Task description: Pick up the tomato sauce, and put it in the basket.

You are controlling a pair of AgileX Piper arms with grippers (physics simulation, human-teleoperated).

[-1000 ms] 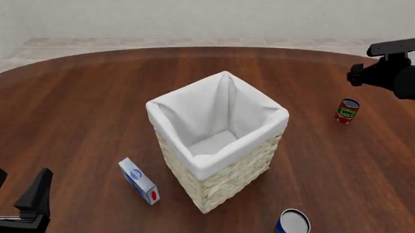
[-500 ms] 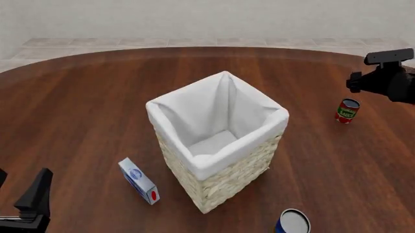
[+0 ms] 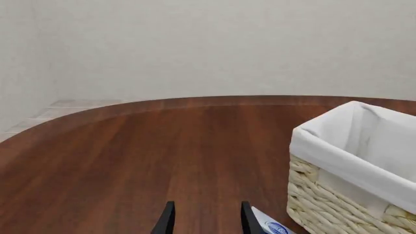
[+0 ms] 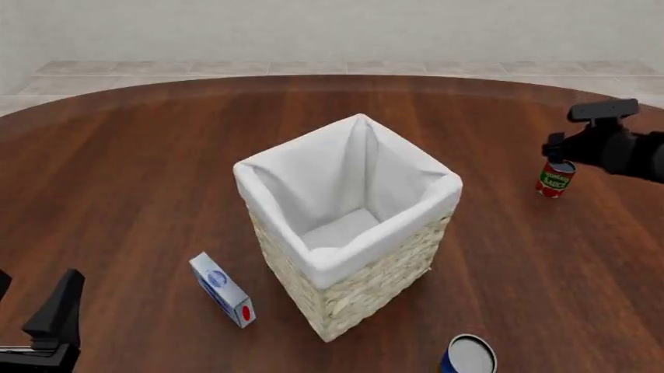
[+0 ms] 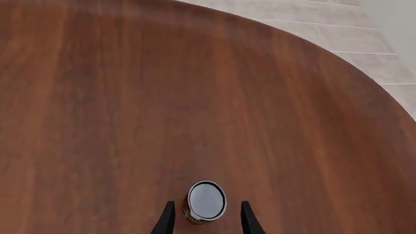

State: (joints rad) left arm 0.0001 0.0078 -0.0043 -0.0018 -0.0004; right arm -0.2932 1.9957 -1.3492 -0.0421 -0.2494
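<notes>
The tomato sauce (image 4: 555,179), a small red can with a green-and-white band and a metal top, stands upright on the table at the right. My right gripper (image 4: 559,152) hangs just above it, open. In the right wrist view the can (image 5: 206,201) lies between the two open fingertips (image 5: 167,219), below them and apart from them. The basket (image 4: 400,268), tall, wicker and lined with white cloth, stands mid-table and holds nothing; it also shows in the left wrist view (image 3: 338,204). My left gripper (image 4: 61,309) is open and holds nothing at the near left edge.
A white-and-blue carton (image 4: 223,290) lies left of the basket's base; its corner shows in the left wrist view (image 3: 274,226). A blue can with a white lid (image 4: 469,356) stands at the near edge, right of the basket. The round table's rim curves behind the tomato sauce.
My right gripper has come down and to the left, from above and behind the tomato sauce to just over its top. The left arm and all objects have not moved.
</notes>
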